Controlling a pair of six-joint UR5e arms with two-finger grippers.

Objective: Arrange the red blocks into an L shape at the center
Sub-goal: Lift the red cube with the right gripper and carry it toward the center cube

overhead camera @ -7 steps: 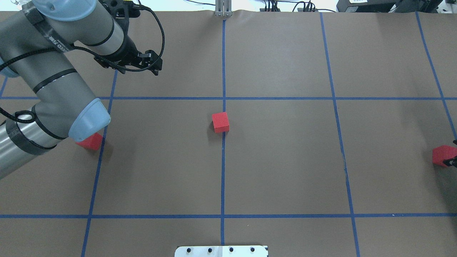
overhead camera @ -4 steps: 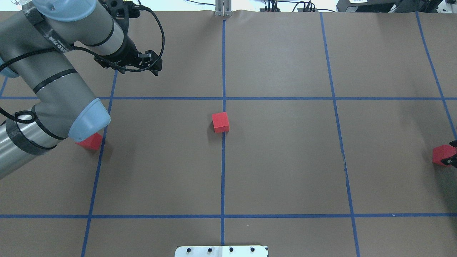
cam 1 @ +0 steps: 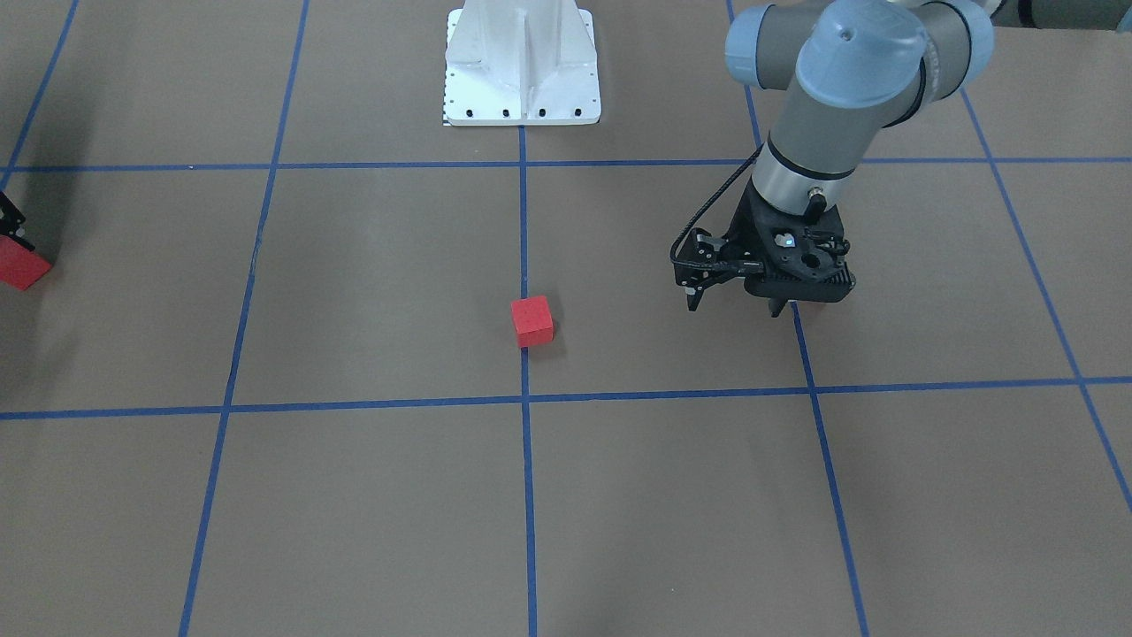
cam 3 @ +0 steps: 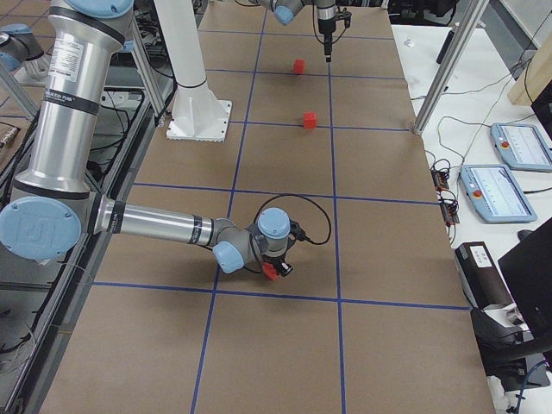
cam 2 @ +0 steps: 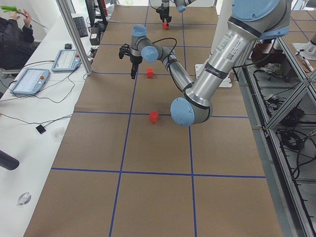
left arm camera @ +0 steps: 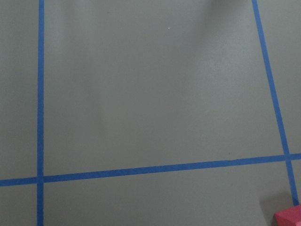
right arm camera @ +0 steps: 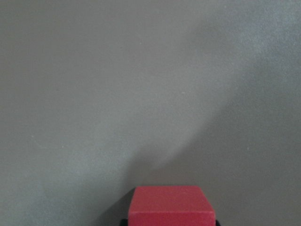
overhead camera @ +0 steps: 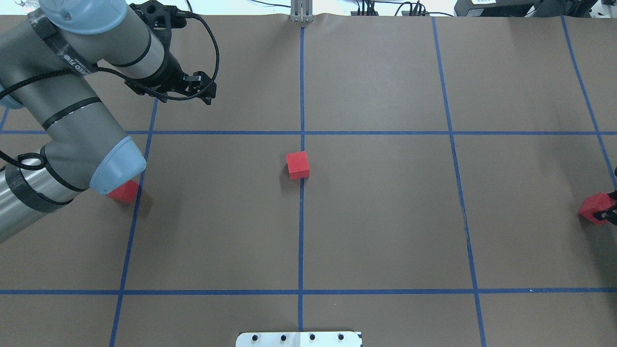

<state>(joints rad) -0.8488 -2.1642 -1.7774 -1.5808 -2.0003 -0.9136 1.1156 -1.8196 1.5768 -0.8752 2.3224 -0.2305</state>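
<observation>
Right claw (overhead camera: 608,212) grips red block (overhead camera: 592,207).

We count three red blocks (overhead camera: 298,165) (overhead camera: 124,191) (overhead camera: 592,208), two robot arms (overhead camera: 72,111) (cam 3: 164,226), and one white base plate (cam 1: 522,62)

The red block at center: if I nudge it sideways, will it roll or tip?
The center block looks like a flat-faced cube, so it should probably slide, not roll. As wide as tall, it seems unlikely to tip. Its matte surface on the brown paper may drag or twist slightly.
</observation>
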